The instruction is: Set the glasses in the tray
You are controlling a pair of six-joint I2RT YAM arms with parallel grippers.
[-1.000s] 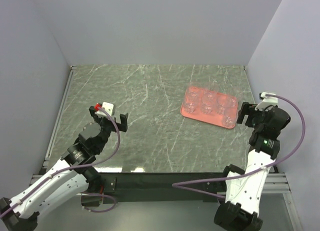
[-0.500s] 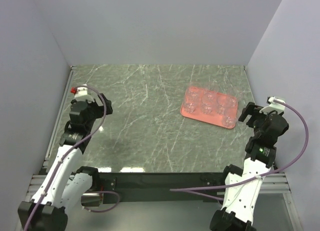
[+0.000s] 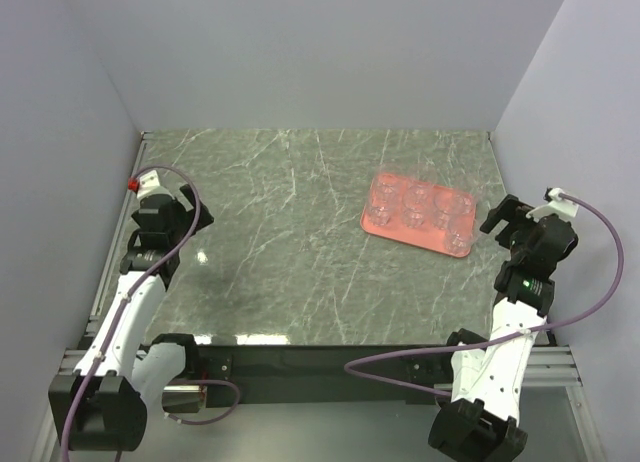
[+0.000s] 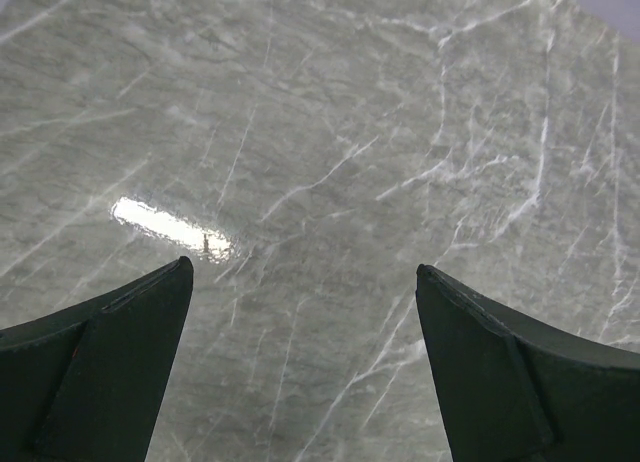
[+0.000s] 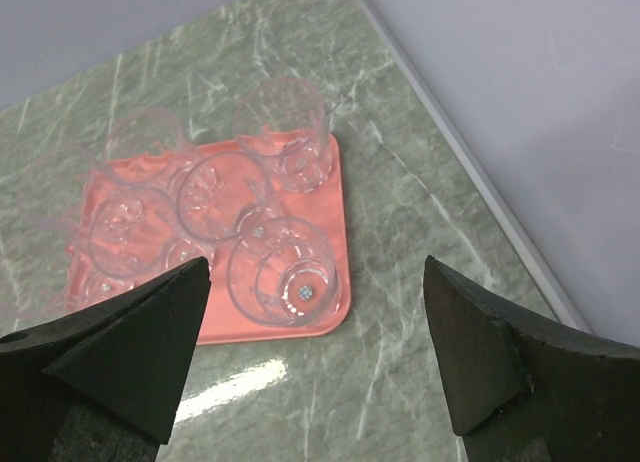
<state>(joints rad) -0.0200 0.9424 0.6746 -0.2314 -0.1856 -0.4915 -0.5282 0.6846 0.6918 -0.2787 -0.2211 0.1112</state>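
Glasses (image 3: 418, 194) stand upright, clustered together on the pink tray (image 3: 371, 220), right of centre in the top view, on the marble table (image 3: 290, 242). Right gripper (image 5: 316, 261) hangs near the tray's right end, jaws wide apart and empty. Left gripper (image 4: 302, 267) hovers at the far left edge, jaws spread over bare table.

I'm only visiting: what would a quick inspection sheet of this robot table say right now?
Surface: green marbled table, glossy.
Job's things: clear glasses stand upright in the pink tray, far right.
Clutter: nothing seen.
Grippers: left gripper open, empty, over bare table; right gripper open, empty, near the tray.
Cables: purple cables loop off both arms, clear of the tray.
Surroundings: plain grey walls on three sides.
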